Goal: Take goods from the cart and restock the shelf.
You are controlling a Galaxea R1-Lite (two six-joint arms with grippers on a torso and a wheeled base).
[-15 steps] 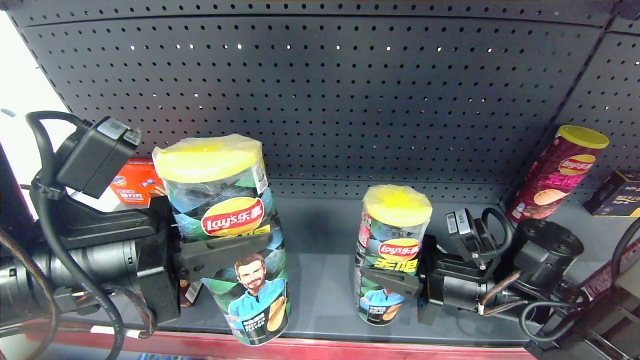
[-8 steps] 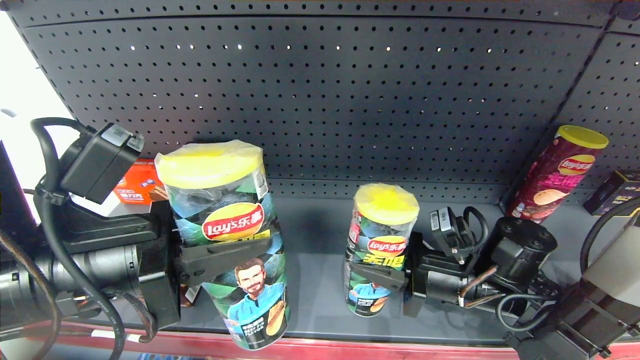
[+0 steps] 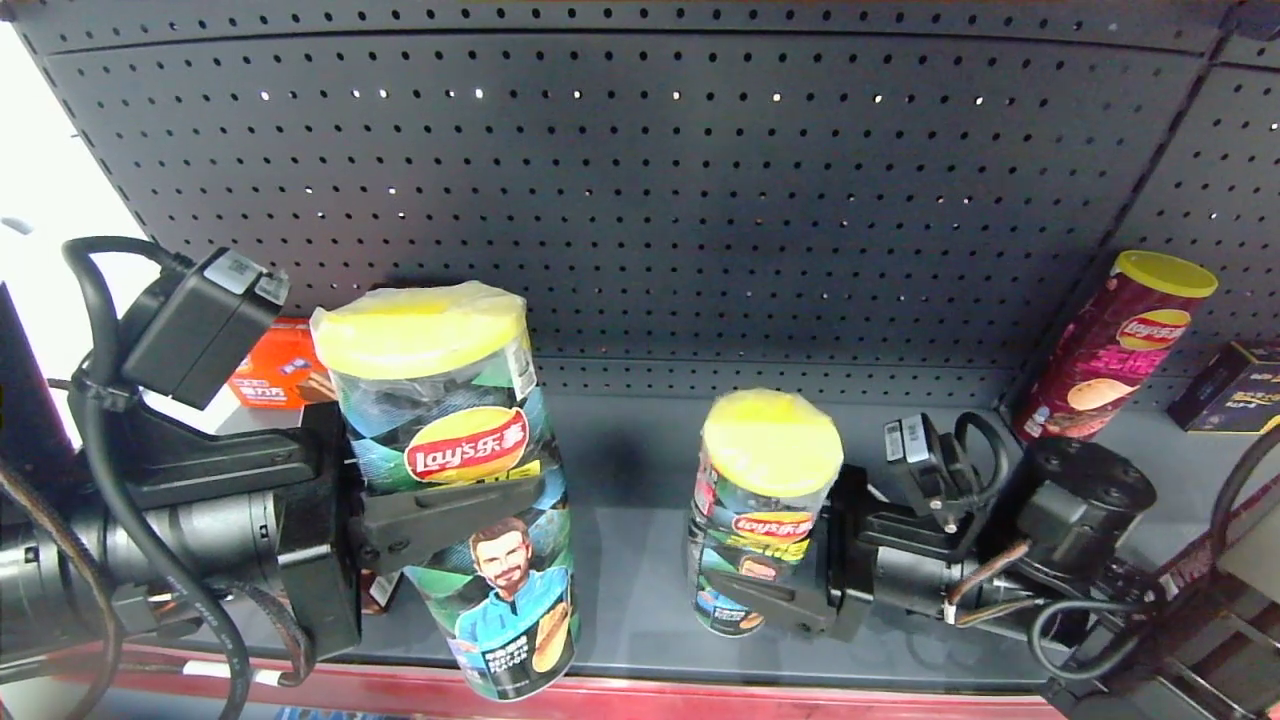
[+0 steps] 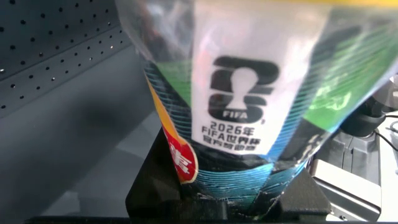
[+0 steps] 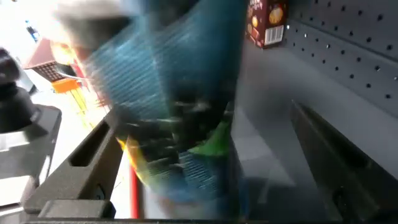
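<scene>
Two green-and-blue chip cans with yellow lids are each at a gripper. My left gripper (image 3: 440, 515) is shut on the larger-looking can (image 3: 455, 480), held upright over the shelf's front edge at the left. My right gripper (image 3: 775, 590) is open around the second can (image 3: 765, 510), which leans toward me over the middle of the dark grey shelf (image 3: 640, 470). The left wrist view has the first can (image 4: 249, 99) close up between the fingers; the right wrist view has the second can (image 5: 174, 118) blurred.
A purple chip can (image 3: 1115, 345) leans at the shelf's right end beside a dark box (image 3: 1230, 385). An orange box (image 3: 275, 365) sits at the back left behind the left arm. A perforated back panel (image 3: 640, 200) closes the rear. A red strip (image 3: 700, 700) edges the front.
The right gripper tipped its can toward the camera and shifted it slightly left and down on the shelf. The left gripper and its can stayed nearly still.
</scene>
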